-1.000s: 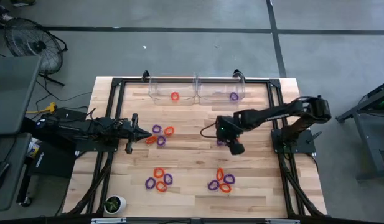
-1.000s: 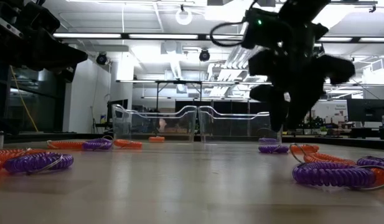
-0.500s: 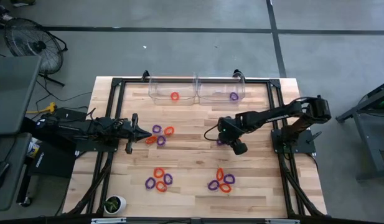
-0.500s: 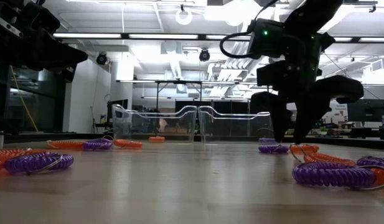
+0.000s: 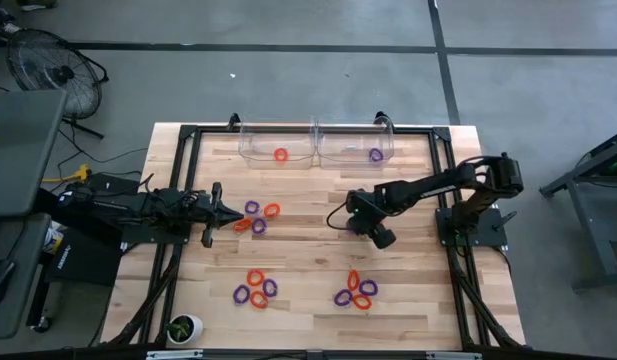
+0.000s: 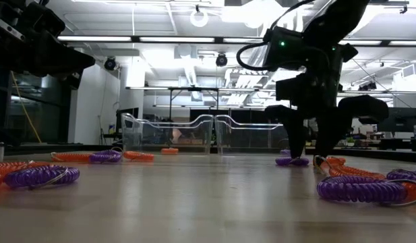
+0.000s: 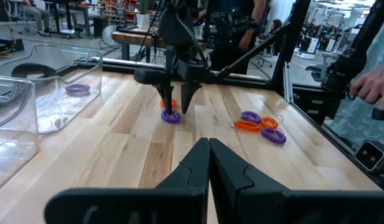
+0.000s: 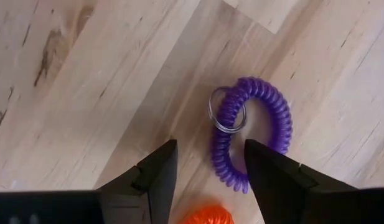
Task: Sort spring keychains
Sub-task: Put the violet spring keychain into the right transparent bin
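My right gripper (image 8: 210, 149) is open and low over the table's middle right (image 5: 356, 224). Its fingers straddle one side of a purple spring keychain (image 8: 251, 134) lying flat on the wood: one finger stands outside the coil, the other over its hole. The keychain's metal ring (image 8: 228, 115) rests on the coil. An orange keychain (image 6: 332, 160) lies just beside it. My left gripper (image 7: 208, 146) is shut and waits at the table's left (image 5: 231, 215), next to a small group of keychains (image 5: 256, 217).
Two clear bins stand at the far edge; the left one (image 5: 278, 143) holds an orange keychain, the right one (image 5: 353, 143) a purple one. More keychains lie in groups near the front (image 5: 255, 290) (image 5: 355, 293). A person's hand (image 7: 372, 87) shows beyond the table.
My right gripper has come down toward the table and shifted slightly toward the left edge, its fingers ending around the purple keychain. The keychains have not moved.
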